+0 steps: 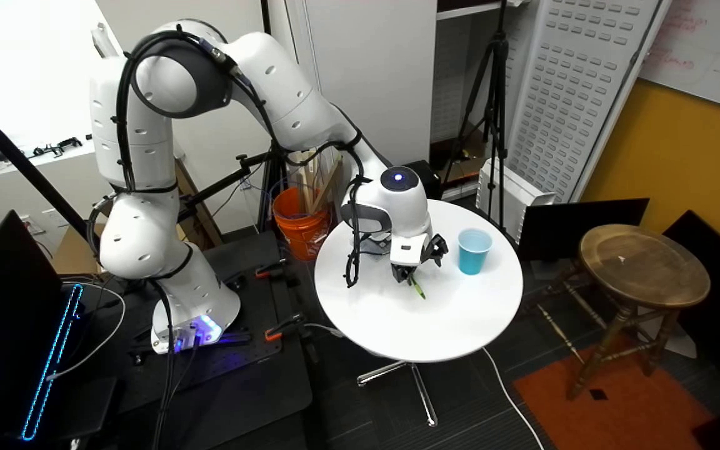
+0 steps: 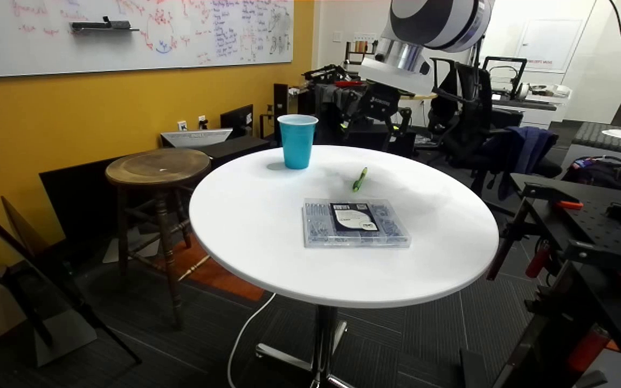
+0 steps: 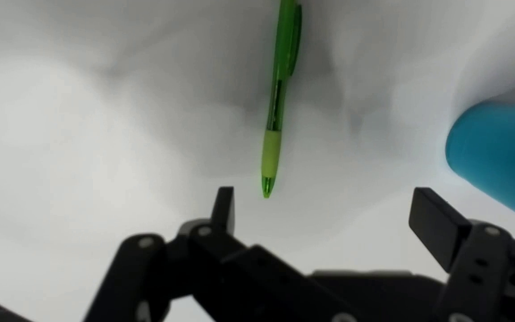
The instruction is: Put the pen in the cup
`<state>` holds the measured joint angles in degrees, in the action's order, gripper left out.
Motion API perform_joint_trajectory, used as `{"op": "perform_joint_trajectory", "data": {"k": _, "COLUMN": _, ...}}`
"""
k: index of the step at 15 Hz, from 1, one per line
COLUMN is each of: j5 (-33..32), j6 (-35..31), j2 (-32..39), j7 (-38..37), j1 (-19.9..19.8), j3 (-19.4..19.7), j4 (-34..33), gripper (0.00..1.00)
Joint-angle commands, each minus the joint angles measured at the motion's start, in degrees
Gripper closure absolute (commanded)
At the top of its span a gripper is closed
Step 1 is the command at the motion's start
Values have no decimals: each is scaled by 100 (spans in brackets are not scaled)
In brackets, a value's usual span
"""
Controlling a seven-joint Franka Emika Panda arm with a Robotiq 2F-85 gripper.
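A green pen (image 1: 419, 289) lies flat on the round white table (image 1: 410, 340). It also shows in an exterior view (image 2: 360, 180) and in the wrist view (image 3: 272, 147), where its tip points toward my jaws and its far end is cut off. A blue cup (image 1: 472, 256) stands upright on the table, empty-looking, apart from the pen; it also shows in an exterior view (image 2: 297, 144) and at the right edge of the wrist view (image 3: 501, 150). My gripper (image 3: 322, 199) is open with nothing between its fingers. It hovers above the table near the pen (image 2: 371, 128).
A clear plastic case of small parts (image 2: 316, 240) lies on the table near the pen, mostly hidden behind the arm in an exterior view. A wooden stool (image 1: 644, 265) stands beside the table. An orange bucket (image 1: 300, 225) stands on the floor behind the table.
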<state>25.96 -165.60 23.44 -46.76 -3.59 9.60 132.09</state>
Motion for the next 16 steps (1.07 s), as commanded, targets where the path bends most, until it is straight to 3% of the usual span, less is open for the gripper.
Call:
{"op": "perform_joint_trajectory", "data": {"k": 1, "j5": -296, "j6": 66, "j2": 77, "j7": -334, "j1": 221, "j3": 178, "j4": -93, "gripper": 0}}
{"op": "perform_joint_trajectory", "data": {"k": 15, "j5": 141, "j6": 10, "j2": 526, "j7": -119, "j1": -69, "j3": -263, "j4": -221, "gripper": 0}}
{"op": "perform_joint_trajectory", "data": {"k": 16, "j5": -19, "j6": 9, "j2": 436, "j7": -133, "j1": 45, "j3": -121, "j4": -75, "gripper": 0}}
